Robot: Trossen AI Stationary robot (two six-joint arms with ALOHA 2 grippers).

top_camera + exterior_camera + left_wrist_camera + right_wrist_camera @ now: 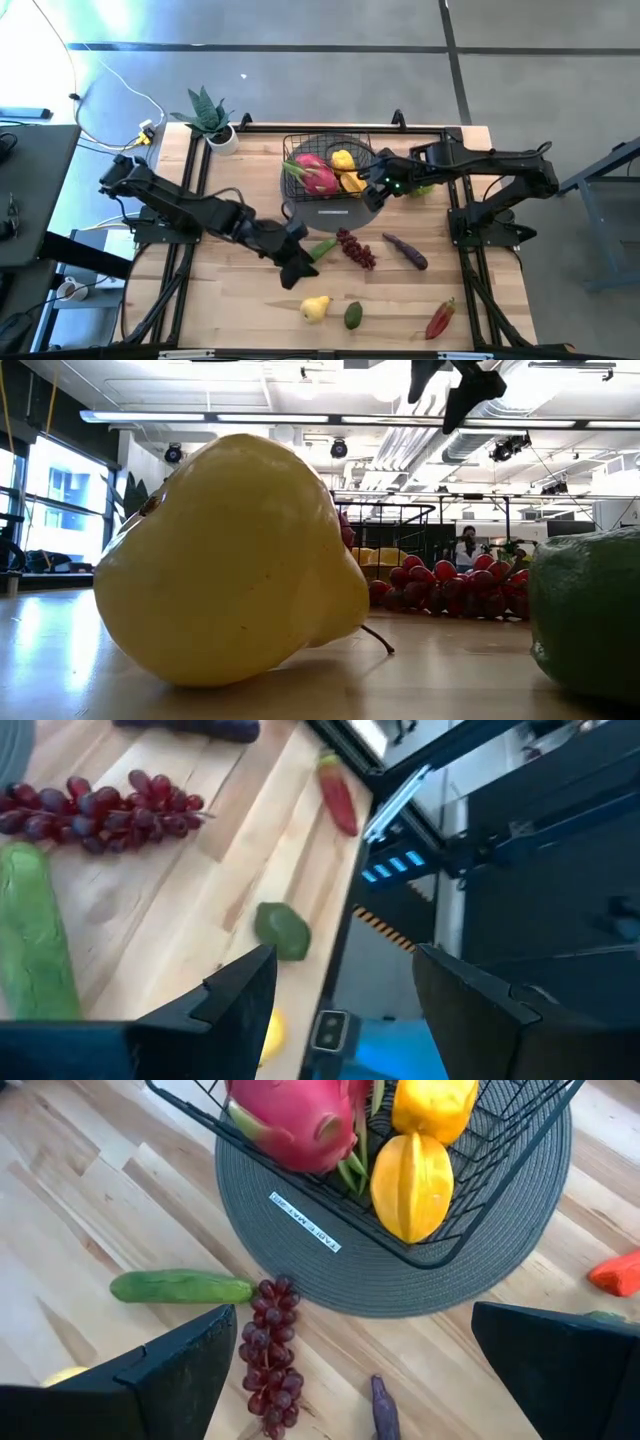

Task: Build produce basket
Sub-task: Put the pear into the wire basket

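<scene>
The left gripper (297, 268) is positioned high over the table just left of the cucumber (322, 249), its fingers (235, 990) spread wide with nothing held. The basket (330, 168) is located on the round grey mat (333, 212), with a pink dragon fruit (314, 173) and yellow fruits (346, 170) inside. The right gripper (372, 178) is held above the basket's right rim, open and empty.

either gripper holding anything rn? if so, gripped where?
Nothing held. Left gripper is open and empty above the table's front area near the cucumber. Right gripper is open and empty, beside the basket.
</scene>
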